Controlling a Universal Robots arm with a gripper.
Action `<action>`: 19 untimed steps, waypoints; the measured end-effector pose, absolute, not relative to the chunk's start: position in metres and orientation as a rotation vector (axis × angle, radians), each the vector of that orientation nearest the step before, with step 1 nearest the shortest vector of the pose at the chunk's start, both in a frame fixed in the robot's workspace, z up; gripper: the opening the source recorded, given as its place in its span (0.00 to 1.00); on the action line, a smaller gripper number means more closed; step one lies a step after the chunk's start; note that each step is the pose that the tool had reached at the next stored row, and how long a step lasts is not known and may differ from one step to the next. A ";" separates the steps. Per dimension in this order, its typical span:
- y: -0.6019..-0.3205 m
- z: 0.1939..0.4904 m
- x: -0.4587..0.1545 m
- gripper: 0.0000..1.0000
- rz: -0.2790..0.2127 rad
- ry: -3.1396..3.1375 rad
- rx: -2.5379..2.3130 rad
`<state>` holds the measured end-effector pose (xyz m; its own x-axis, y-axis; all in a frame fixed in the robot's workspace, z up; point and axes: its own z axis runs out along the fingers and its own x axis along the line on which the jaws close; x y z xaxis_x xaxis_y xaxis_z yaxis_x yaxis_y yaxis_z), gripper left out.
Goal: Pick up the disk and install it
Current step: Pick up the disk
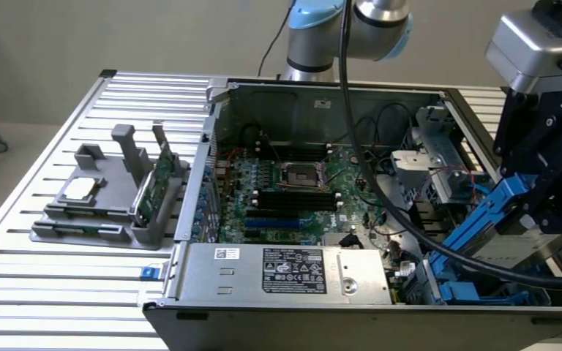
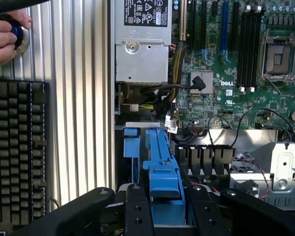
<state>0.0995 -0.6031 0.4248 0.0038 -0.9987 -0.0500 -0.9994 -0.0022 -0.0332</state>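
The disk (image 1: 511, 246) is a silver-grey drive in a blue plastic carrier (image 1: 476, 219). It hangs tilted over the front corner of the open computer case (image 1: 261, 307), on the exterior view's right. My gripper (image 1: 552, 208) is shut on it from above. In the wrist view the carrier (image 2: 162, 167) sits between my two black fingers (image 2: 137, 209), with the gripper (image 2: 166, 209) closed on its sides. Its end points down into the blue drive bay (image 2: 131, 147). The disk's label is hidden.
The case holds a green motherboard (image 1: 291, 183), a grey power supply (image 1: 281, 270) and loose black cables (image 1: 388, 212). On the exterior view's left, a grey fixture (image 1: 115, 205) carries a small silver chip (image 1: 79, 189) and a green card (image 1: 161, 183). A keyboard (image 2: 17, 152) and a hand (image 2: 5, 34) lie beside the case.
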 end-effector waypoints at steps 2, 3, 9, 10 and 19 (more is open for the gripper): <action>-0.603 0.424 0.099 0.33 0.018 2.177 -2.183; -0.603 0.423 0.099 0.33 0.018 2.177 -2.183; -0.603 0.420 0.099 0.33 0.018 2.178 -2.181; -0.603 0.419 0.100 0.33 0.018 2.179 -2.181; -0.603 0.415 0.099 0.33 0.018 2.187 -2.173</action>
<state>0.0995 -0.6031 0.4147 -0.0054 -0.9987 -0.0500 -0.9994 0.0071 -0.0331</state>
